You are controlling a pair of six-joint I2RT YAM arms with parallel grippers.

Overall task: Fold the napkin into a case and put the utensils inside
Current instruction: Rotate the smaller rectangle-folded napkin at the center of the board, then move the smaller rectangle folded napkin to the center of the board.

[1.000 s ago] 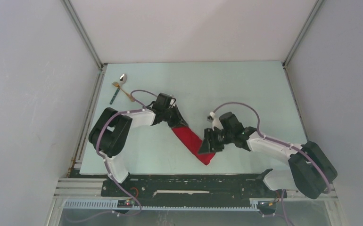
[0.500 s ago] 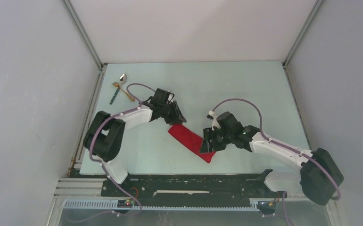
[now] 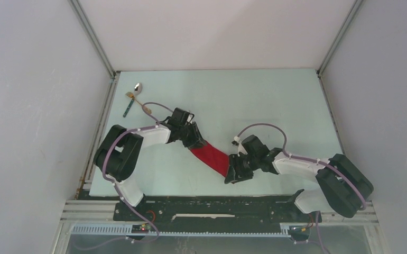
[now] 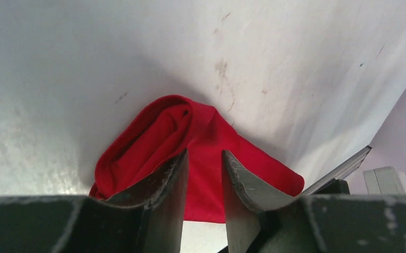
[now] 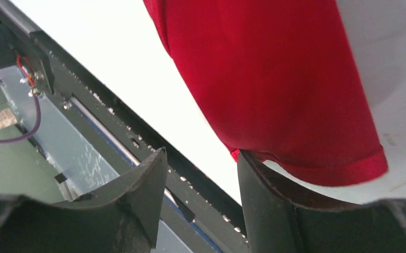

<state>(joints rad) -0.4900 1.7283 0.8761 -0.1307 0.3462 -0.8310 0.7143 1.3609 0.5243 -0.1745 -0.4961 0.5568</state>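
Top external, held against a second ago: finds the right tool (image 3: pixel 233 173) pulled back toward the near edge, now at the near tip of the case (image 3: pixel 210 159) rather than over its side. Finds the left tool (image 3: pixel 193 138), lifted clear beyond the far end half a second ago, back down on that end. Keeps the case itself on much the same slant, far-left to near-right, on the near middle of the tabletop (image 3: pixel 275 106), with one tool at each end.

From the left wrist: narrowly parted fingers (image 4: pixel 166 182) over a rolled red end, with cloth in the gap; cannot tell whether clenched on a layer or merely pressing. From the right wrist: released, fingers (image 5: pixel 143 184) well apart, one touching the hemmed tip, with nothing between them but the tabletop's edge and the rail (image 5: pixel 106 124).

Reads, as a judgement, like folding finished or nearly so, with straightening or pocket-opening in hand. Leaves the second half of the task untouched: the utensils (image 3: pixel 131 96) together near the far-left corner, well apart from the case, none inside.

As for the surface: pale mint, matt and flat, with faint scuffs and brown specks in the left wrist view; probably smooth enough to let cloth slide when nudged. As for the room: plain white walls (image 3: pixel 43 106) on three sides, metal posts (image 3: pixel 93 37) at the far corners, the black rail along the near edge under the arm bases.
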